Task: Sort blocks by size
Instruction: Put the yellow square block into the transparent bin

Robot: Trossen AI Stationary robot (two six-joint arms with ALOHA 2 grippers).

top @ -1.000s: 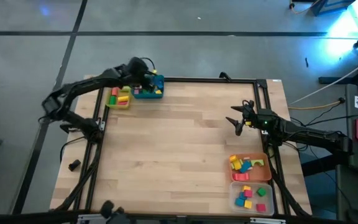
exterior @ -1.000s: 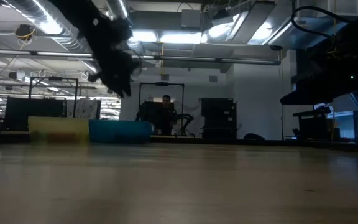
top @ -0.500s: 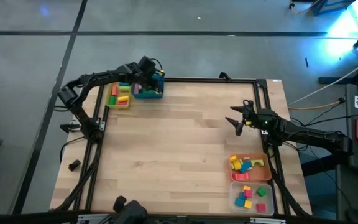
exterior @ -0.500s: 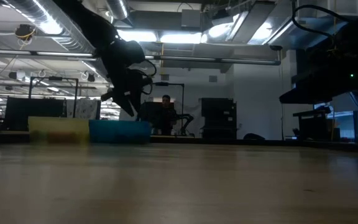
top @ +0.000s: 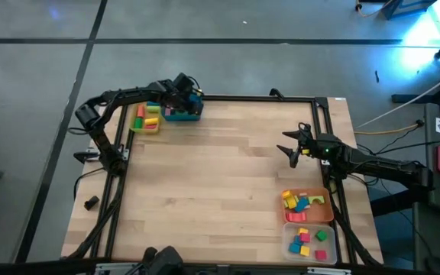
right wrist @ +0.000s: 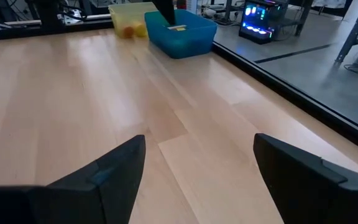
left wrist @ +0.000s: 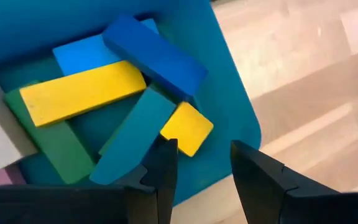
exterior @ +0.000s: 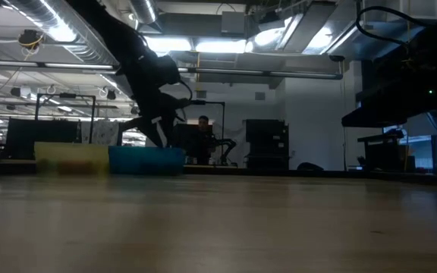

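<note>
Blocks [left wrist: 82, 93] lie piled in the teal tray [top: 183, 112] at the counter's far left corner; the left tool [left wrist: 199, 163] hovers above, half-open and empty. Better go on down into the tray and close on a block.

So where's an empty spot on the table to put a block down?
The wide wooden middle of the table is bare, between the teal tray and the orange tray. It's crowded at the teal tray, where the left gripper hovers; its bars overlap. The right gripper waits, open, by the right edge.
</note>
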